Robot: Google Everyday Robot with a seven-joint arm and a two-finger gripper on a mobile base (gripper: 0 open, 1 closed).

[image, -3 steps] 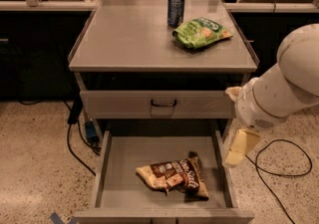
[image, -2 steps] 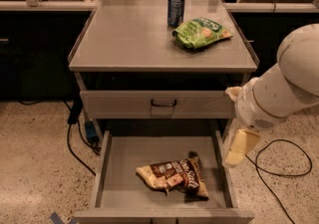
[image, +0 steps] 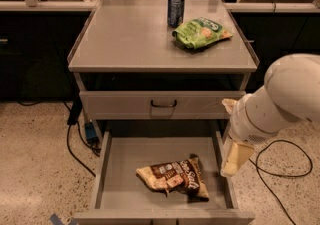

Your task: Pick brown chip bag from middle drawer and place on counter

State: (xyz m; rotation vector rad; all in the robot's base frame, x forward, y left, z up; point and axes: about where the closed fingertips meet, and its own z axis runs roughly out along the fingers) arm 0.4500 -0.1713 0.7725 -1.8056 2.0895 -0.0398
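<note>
The brown chip bag point(image: 174, 177) lies flat in the open middle drawer point(image: 114, 169), right of centre and near its front. The counter point(image: 125, 34) is the grey top above the drawers. My gripper point(image: 234, 161) hangs from the white arm point(image: 280, 99) just outside the drawer's right wall. It is to the right of the bag, higher than it, and not touching it. Nothing shows in the gripper.
A blue soda can point(image: 175, 9) and a green chip bag point(image: 201, 32) sit at the back right of the counter. A shut drawer front with a black loop handle point(image: 163, 104) is above the open drawer. Black cables point(image: 75, 144) lie on the floor on both sides.
My arm and gripper have come down a little and slightly left, closer to the drawer's right wall. The brown chip bag has not moved.
</note>
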